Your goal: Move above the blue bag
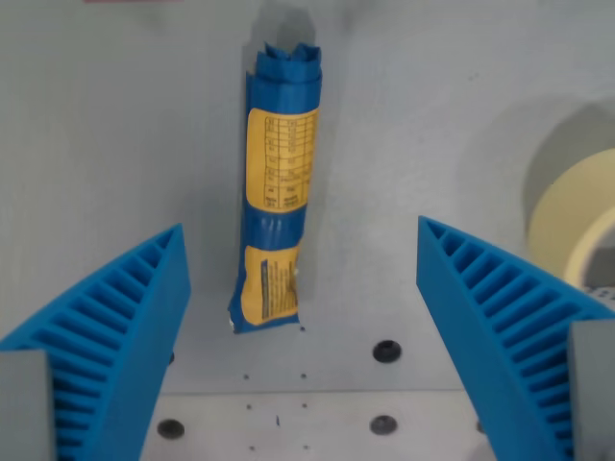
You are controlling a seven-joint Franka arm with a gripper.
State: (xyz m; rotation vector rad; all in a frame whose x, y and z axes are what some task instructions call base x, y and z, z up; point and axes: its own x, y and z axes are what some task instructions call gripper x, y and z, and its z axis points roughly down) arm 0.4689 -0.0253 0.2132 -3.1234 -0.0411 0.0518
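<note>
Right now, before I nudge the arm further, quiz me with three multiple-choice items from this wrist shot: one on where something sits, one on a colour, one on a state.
1. Where does the long blue plastic bag with yellow labels lie in the wrist view?
A. Between the two blue ribbed fingers and beyond them
B. Outside the finger on the wrist view's right
C. On top of the tape roll

2. What colour is the round roll of tape at the wrist view's right edge?
A. Red
B. Cream
C. Black

3. What state is the gripper in?
A. Shut on the bag
B. Shut on nothing
C. Open, touching nothing

Answers: 1 A, the bag runs up the middle of the gap; 2 B, the roll looks pale cream against the grey table; 3 C, both fingers stand wide apart, clear of the bag.
</note>
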